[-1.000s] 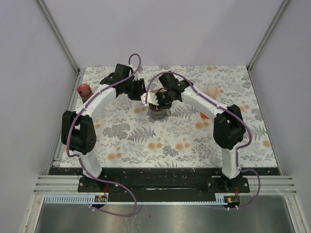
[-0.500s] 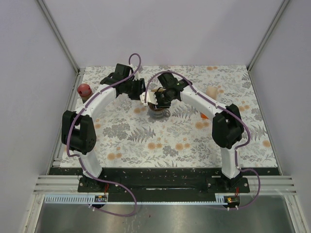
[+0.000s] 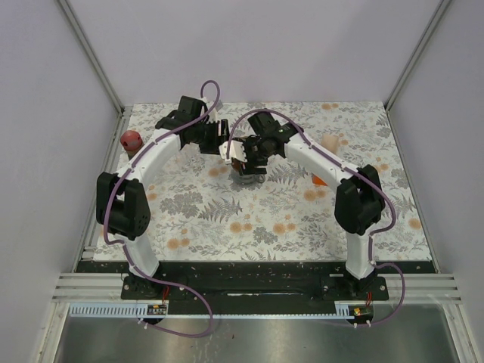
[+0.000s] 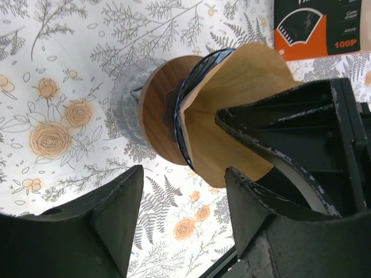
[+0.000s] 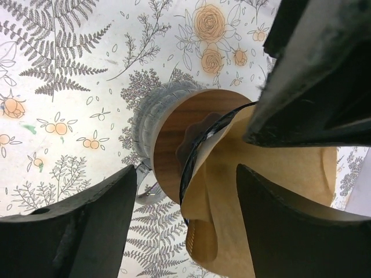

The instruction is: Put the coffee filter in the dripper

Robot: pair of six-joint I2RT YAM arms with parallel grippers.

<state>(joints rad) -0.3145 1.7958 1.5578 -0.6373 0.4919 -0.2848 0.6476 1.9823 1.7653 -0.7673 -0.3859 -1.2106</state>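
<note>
The dripper (image 3: pixel 243 177) stands mid-table: glass base (image 4: pixel 126 99), wooden collar (image 4: pixel 162 113) and black wire cone. The brown paper coffee filter (image 4: pixel 243 110) sits in the cone, its rim flaring above it, one folded flap hanging over the edge (image 5: pixel 206 243). My left gripper (image 3: pixel 220 138) is open and empty just behind-left of the dripper, its fingers (image 4: pixel 116 214) apart from the filter. My right gripper (image 3: pixel 240 156) is open right over the dripper, and the filter (image 5: pixel 278 191) shows between its spread fingers (image 5: pixel 93 231). I cannot tell if they touch it.
An orange and black filter box (image 4: pixel 322 26) lies right of the dripper (image 3: pixel 318 180). A red round object (image 3: pixel 131 140) sits at the table's left edge. A beige object (image 3: pixel 330 144) is at the back right. The two gripper heads are close together over the dripper.
My left gripper has stayed by the dripper. My right gripper has opened wider over the dripper. The filter stays in the cone.
</note>
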